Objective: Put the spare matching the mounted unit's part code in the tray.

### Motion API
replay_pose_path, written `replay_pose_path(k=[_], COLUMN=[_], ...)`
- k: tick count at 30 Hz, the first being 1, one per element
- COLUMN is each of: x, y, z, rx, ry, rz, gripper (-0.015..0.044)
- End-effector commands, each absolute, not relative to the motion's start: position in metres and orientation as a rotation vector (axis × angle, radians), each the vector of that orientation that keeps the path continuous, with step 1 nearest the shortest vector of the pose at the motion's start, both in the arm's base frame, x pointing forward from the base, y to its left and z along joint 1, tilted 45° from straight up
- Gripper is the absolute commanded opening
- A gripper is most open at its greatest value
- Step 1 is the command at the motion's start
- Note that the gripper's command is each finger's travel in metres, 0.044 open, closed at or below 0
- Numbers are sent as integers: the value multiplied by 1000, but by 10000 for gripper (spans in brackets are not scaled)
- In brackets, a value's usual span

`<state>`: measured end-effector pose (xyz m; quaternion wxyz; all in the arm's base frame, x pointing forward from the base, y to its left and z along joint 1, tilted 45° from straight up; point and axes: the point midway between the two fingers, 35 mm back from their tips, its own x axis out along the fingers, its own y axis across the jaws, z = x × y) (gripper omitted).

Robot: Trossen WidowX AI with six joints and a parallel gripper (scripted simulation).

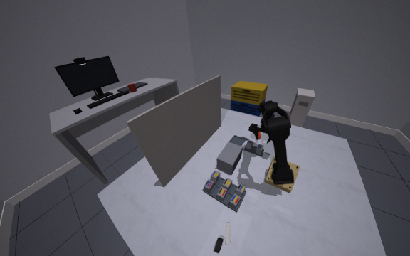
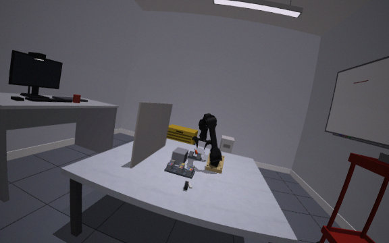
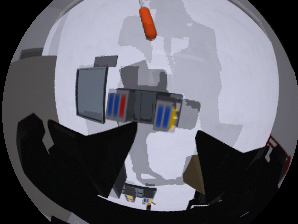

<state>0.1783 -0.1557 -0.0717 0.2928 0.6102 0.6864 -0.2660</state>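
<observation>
My gripper is open and empty, above a small dark rack. In the wrist view the rack holds a grey unit with two blue stripes and a red one on the left and a unit with two blue stripes and a yellow one on the right. The slot between them is empty. The right unit lies between and beyond the fingertips. A shallow dark-rimmed tray is left of the rack. A front rack holds several striped units. No printed code is legible.
A grey box stands between the two racks, beside the tray. A tall panel stands beyond it. An orange handle lies past the small rack. A black piece and a pale strip lie in front.
</observation>
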Motion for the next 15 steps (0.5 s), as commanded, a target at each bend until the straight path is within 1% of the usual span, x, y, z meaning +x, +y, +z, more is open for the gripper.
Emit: replay_pose_path(k=[1, 15], x=[178, 178], y=[-152, -139], z=[-74, -90], rx=[1632, 1632], ry=[1834, 1833], rz=[-708, -708], gripper=[300, 300])
